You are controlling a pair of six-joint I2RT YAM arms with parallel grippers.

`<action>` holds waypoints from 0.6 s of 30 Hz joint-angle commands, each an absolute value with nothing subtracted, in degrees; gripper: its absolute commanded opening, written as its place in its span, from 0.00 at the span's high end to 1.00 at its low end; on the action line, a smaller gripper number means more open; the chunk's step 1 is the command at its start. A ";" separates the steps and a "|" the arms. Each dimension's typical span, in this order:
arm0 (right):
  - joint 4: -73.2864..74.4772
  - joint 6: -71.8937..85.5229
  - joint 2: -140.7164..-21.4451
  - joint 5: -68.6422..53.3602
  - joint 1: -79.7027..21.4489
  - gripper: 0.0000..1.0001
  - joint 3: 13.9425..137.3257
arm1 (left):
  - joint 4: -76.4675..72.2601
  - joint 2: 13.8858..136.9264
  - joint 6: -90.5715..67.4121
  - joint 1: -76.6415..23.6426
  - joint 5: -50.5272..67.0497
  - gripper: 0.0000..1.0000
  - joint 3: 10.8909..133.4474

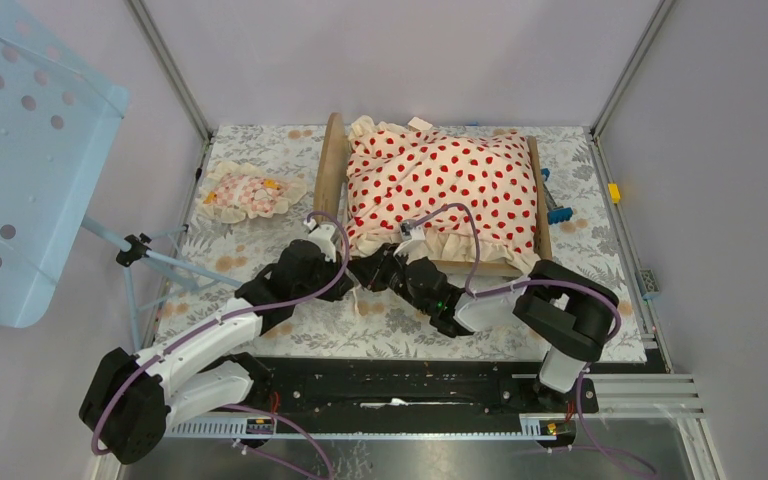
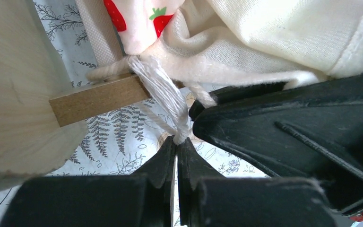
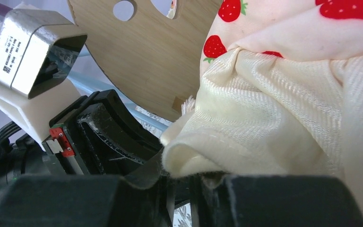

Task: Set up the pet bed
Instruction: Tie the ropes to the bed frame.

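Your left claw (image 2: 177,146) is pinched tight on a white string (image 2: 163,94) that runs up from its tips to the blanket's corner, just past a wooden rail (image 2: 99,99) of the bed frame. Your right claw (image 3: 182,184) stands narrow, with a white string tucked between its tips. It looks like a light hold on the string.

The pet bed (image 1: 332,165) sits directly beyond both claws, with its near-left corner right at them. The strawberry blanket (image 1: 440,180) covers it from headboard to footboard, but it lies puffed and bunched, so you cannot see the mattress underneath.

I judge the task to be partly done. The blanket is on but needs smoothing and squaring along the edge nearest your claws. The pillow (image 1: 245,193) lies on the table (image 1: 400,320), off to the left of your left claw and well apart from the bed, not yet placed.
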State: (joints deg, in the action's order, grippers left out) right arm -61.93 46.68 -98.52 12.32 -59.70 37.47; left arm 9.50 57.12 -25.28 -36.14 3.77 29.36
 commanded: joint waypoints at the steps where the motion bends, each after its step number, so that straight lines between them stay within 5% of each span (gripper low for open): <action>1: -62.40 46.94 -98.02 11.99 -59.17 0.85 39.44 | 7.75 55.94 -25.22 -36.44 5.32 1.00 29.16; 4: -60.54 46.56 -96.52 12.51 -59.16 0.95 39.64 | 8.44 55.53 -25.59 -36.47 5.44 1.00 29.11; 18: -55.24 43.91 -91.88 12.43 -59.16 0.95 39.47 | 12.71 53.43 -26.01 -37.42 7.01 1.00 28.80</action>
State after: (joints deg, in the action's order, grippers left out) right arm -55.11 45.25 -93.95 12.34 -59.61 37.65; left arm 12.80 54.63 -25.98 -36.75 4.62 28.56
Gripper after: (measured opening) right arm 0.065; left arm 0.017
